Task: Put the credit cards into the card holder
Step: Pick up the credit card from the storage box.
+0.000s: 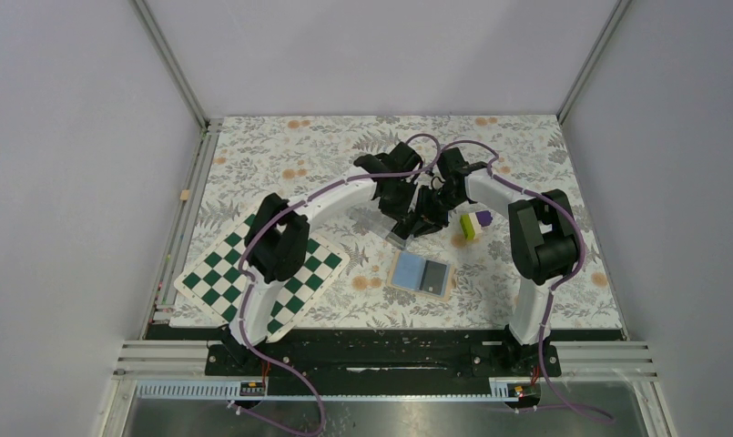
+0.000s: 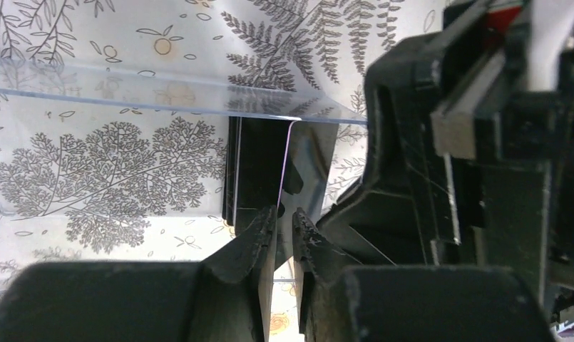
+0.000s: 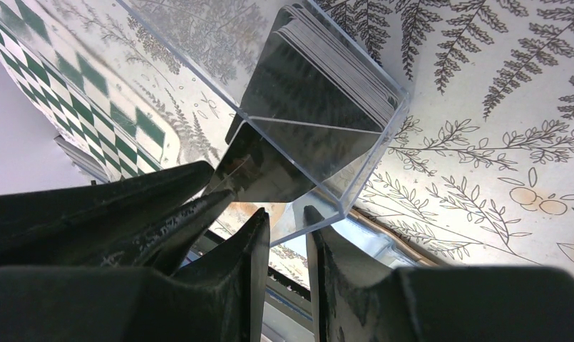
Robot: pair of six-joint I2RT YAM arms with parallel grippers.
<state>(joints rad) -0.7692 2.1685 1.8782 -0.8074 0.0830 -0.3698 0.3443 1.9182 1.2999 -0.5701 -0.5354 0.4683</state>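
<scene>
My right gripper point(image 1: 428, 221) point(image 3: 287, 217) is shut on the lower wall of a clear plastic box point(image 3: 326, 142) and holds it tilted above the table. A stack of dark credit cards point(image 3: 334, 78) point(image 2: 259, 167) stands in the box. My left gripper point(image 1: 406, 228) point(image 2: 284, 217) is slightly open at the edge of one card point(image 2: 309, 160) that sticks out of the box. The tan card holder point(image 1: 406, 270) lies open just in front, blue lining up, with one dark card point(image 1: 434, 275) on its right half. It also shows in the right wrist view point(image 3: 373, 239).
A purple and yellow-green block point(image 1: 473, 224) lies right of the grippers. A green-and-white chequered board point(image 1: 262, 273) lies at the front left, under the left arm. White walls stand on both sides and at the back of the table.
</scene>
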